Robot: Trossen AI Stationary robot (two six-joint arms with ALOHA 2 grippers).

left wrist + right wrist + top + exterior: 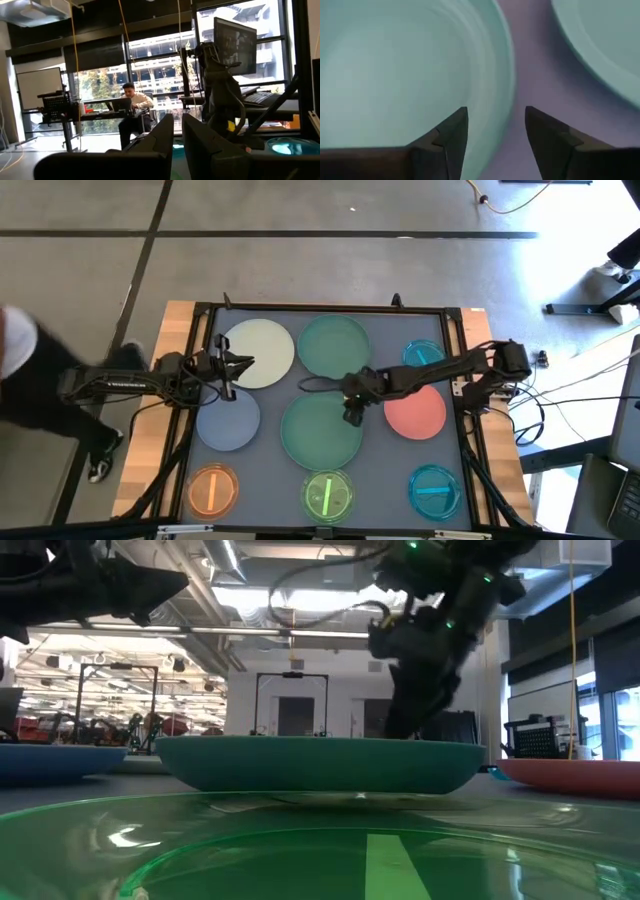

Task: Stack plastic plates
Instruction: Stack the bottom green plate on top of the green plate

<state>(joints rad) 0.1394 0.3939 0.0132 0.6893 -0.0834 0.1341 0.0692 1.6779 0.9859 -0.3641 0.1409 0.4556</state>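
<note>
Nine plates lie flat on the grey mat. The larger ones are cream-white (258, 352), far green (333, 345), near green (322, 430), blue-grey (228, 420) and salmon-pink (415, 410). The smaller ones are orange (212, 490), bright green (328, 495) and two cyan (423, 355) (435, 488). My right gripper (352, 412) (495, 112) is open and points down at the near green plate's (395, 65) far-right rim. My left gripper (240, 365) (177, 125) is shut, held level with its fingertips above the cream-white plate. My right gripper comes from above and straddles the near green plate's far-right rim (497, 75), one finger (452, 132) over the plate's inside and one (545, 135) over the mat outside. Whether either finger touches the rim, I cannot tell.
The far green plate (600, 40) lies just beyond the right gripper, with a narrow strip of mat between the two green plates. A black frame (330, 308) runs round the mat. A person sits at a desk (131, 100) far behind the table.
</note>
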